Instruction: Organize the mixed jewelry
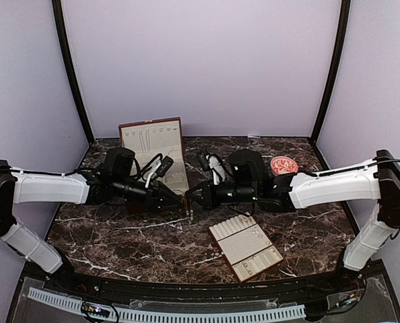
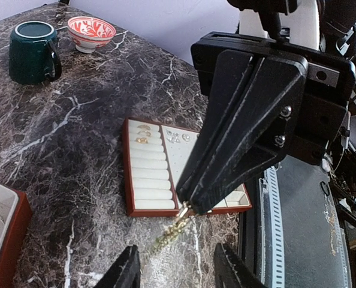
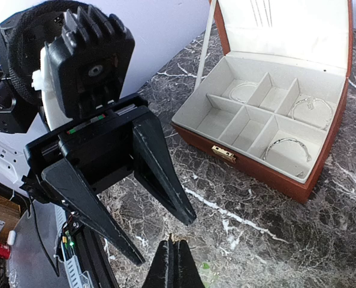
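Position: both of my arms reached toward the middle of the dark marble worktop (image 2: 76, 150), and the hands met tip to tip between the wooden box (image 3: 256, 165) and the slotted tray (image 2: 127, 174).

Right hand (image 2: 185, 204): fingers pressed together, clamped on the upper end of a gold chain (image 2: 169, 231). The chain hung from the fingertips and trailed down toward my left hand. I could not tell whether its lower end touched the worktop.

Left hand (image 2: 177, 249): fingers apart, one on each side of the line of the hanging chain, just beside it. Neither finger was in visible contact with the chain.

Location of the other jewelry:
- Tray: a few small rings (image 2: 143, 133) sat in the top rolls of the left section, and small studs (image 2: 177, 137) lay in the top of the section beside it. The tray lay flat on the worktop, behind the right hand as seen from my left wrist.
- Box: lid upright, cream lining exposed. Thin silvery bangles (image 3: 289, 147) lay in three of its compartments, one in each.

A dark green mug (image 2: 31, 54) and a red-patterned bowl (image 2: 91, 31) stood near each other, well apart from both hands.
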